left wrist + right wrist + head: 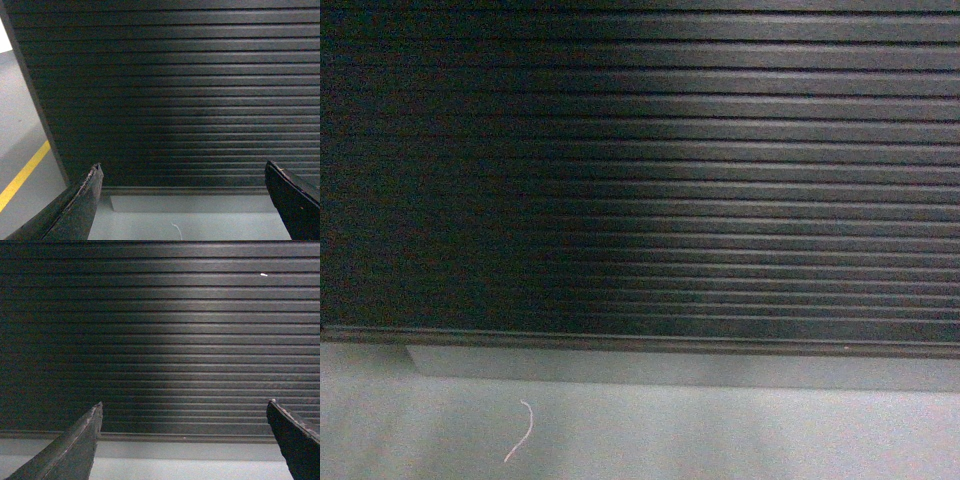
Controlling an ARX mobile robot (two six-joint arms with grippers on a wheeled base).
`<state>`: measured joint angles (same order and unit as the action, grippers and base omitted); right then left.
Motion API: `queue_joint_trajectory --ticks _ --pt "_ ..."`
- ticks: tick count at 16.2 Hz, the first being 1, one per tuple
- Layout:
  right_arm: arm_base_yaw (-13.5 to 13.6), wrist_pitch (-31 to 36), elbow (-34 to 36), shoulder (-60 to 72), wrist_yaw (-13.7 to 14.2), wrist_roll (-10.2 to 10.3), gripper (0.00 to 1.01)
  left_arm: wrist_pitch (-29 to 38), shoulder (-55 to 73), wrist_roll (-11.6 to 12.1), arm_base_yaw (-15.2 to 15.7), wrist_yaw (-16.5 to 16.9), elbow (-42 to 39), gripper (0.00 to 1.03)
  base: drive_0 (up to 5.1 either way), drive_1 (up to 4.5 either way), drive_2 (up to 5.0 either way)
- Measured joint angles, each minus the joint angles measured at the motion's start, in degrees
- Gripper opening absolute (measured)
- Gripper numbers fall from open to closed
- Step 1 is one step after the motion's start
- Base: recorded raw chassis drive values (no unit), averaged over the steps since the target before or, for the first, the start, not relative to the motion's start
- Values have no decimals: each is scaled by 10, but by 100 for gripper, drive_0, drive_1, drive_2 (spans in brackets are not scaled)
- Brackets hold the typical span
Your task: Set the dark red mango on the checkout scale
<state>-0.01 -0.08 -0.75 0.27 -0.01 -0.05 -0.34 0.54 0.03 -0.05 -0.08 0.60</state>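
The left gripper point(182, 172) was held wide apart, nothing being caught between its two dark fingers point(82, 202), and it was pointed straight at the ribbed front of the checkout point(170, 95). Below and ahead of it a grey plinth point(190, 203) was seen, with a thin pale thread point(177, 230) lying on the grey floor point(150, 227) just under it; off to its left a yellow floor line point(22, 176) was seen past the counter's corner. The right gripper point(184, 412) was likewise spread wide and empty before the same ribbed panel. Neither the dark red mango nor the scale was shown in any view, so their places could not be told
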Motion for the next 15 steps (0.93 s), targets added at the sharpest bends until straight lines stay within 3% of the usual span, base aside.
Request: queue_joint_trajectory --ticks 4,15 --pt "0 -3 0 0 0 0 98 1 0 0 0 0 0 98 -1 416 -418" --pt "0 -2 0 0 0 0 98 1 0 0 0 0 0 98 0 0 0"
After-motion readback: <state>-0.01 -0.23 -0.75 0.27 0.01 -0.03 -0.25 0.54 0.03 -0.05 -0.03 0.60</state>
